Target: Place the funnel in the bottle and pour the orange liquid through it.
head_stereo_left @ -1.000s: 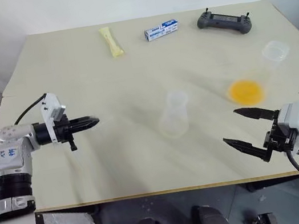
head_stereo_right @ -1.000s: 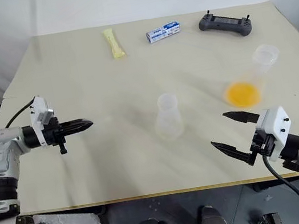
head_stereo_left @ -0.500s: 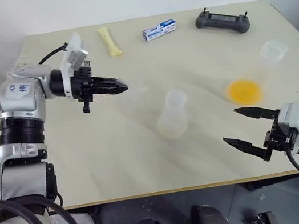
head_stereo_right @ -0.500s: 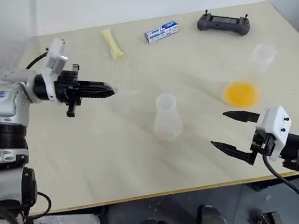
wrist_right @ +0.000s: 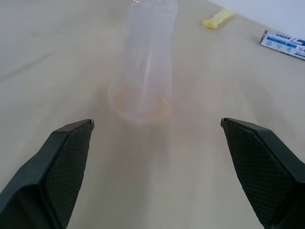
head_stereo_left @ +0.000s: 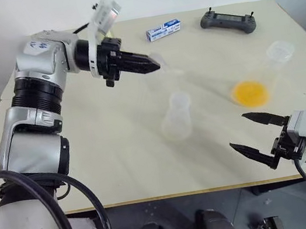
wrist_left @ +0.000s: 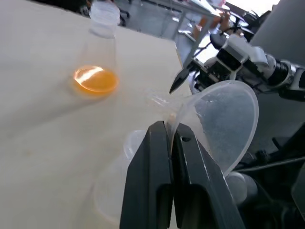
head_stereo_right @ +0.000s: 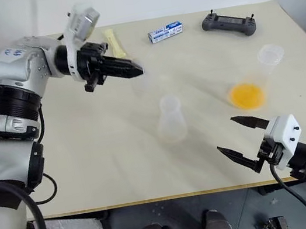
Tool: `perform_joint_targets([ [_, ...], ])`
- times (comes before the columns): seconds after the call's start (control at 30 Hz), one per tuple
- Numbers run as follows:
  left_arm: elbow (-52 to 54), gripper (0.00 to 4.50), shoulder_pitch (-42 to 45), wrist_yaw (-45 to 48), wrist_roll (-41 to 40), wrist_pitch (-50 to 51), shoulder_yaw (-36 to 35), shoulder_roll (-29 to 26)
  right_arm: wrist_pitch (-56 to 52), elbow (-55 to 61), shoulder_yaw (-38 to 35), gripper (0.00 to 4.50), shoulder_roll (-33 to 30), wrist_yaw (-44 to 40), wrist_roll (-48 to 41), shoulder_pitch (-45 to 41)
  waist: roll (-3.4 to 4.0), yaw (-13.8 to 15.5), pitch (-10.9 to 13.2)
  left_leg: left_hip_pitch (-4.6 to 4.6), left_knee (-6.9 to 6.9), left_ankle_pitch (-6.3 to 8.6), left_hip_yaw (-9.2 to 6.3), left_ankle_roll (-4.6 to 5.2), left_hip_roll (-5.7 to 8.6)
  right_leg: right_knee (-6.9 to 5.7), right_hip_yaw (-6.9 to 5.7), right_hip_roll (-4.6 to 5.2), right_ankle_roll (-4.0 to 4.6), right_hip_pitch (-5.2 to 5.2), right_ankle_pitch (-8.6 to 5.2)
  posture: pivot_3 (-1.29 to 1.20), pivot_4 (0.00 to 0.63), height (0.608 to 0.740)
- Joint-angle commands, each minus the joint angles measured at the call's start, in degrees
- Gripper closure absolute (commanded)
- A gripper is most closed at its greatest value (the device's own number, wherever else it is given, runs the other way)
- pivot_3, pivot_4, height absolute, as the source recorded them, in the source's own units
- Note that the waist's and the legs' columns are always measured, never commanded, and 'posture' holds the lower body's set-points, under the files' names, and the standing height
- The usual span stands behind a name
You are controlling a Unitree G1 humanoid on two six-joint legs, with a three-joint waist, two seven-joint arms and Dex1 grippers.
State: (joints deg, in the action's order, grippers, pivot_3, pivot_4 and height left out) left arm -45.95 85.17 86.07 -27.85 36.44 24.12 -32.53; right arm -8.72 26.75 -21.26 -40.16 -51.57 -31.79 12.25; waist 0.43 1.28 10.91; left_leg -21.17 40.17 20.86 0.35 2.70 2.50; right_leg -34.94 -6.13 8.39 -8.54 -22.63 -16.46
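My left gripper (head_stereo_left: 157,65) hangs above the table, up and to the left of the bottle, pointing right. It is shut on the edge of the clear funnel (wrist_left: 224,119), which shows plainly in the left wrist view and only faintly from the head. The bottle (head_stereo_left: 177,116), a clear conical flask, stands upright mid-table. The orange liquid (head_stereo_left: 250,93) sits in the bottom of a larger clear flask (head_stereo_left: 280,51) at the right. My right gripper (head_stereo_left: 238,131) is open low near the table's front right, facing the bottle (wrist_right: 145,62), empty.
Along the far edge lie a dark remote controller (head_stereo_left: 229,21), a blue-and-white box (head_stereo_left: 164,30) and a yellow packet (head_stereo_right: 115,43) partly behind my left arm. The table's front edge (head_stereo_left: 156,197) runs just below my right gripper.
My left arm has risen and swung right with the funnel, from the table's left side to a spot above and left of the bottle. The right gripper has stayed put.
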Motion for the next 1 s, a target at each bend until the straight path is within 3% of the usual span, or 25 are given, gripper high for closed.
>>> perform_joint_targets([
  [0.03,-0.68,4.47,2.73,6.43,-2.94,-3.18,3.93,-0.85,1.53,2.38,-1.64,0.0,0.57,1.05,0.16,0.16,0.0,0.08,0.0,0.0,0.0,0.0,-0.01,0.0,0.0,0.0,0.0,0.0,0.0,0.0,0.0,0.0,0.15,0.74],
  [0.53,-7.0,4.47,8.95,6.43,-4.66,-13.01,18.13,1.25,2.28,3.19,0.85,0.0,2.79,3.53,1.99,0.36,-0.01,0.2,0.01,-0.07,0.03,-0.01,0.0,0.03,0.04,0.07,0.0,0.02,0.0,0.0,0.0,0.0,0.15,0.74],
  [1.0,-14.38,4.47,13.85,6.43,-2.28,-20.98,24.71,7.24,2.52,4.31,1.25,0.0,3.65,4.76,2.74,1.29,-0.05,0.28,0.03,-0.1,0.02,-0.02,0.02,0.05,0.05,0.11,-0.01,0.02,0.0,0.0,0.0,0.0,0.15,0.74],
])
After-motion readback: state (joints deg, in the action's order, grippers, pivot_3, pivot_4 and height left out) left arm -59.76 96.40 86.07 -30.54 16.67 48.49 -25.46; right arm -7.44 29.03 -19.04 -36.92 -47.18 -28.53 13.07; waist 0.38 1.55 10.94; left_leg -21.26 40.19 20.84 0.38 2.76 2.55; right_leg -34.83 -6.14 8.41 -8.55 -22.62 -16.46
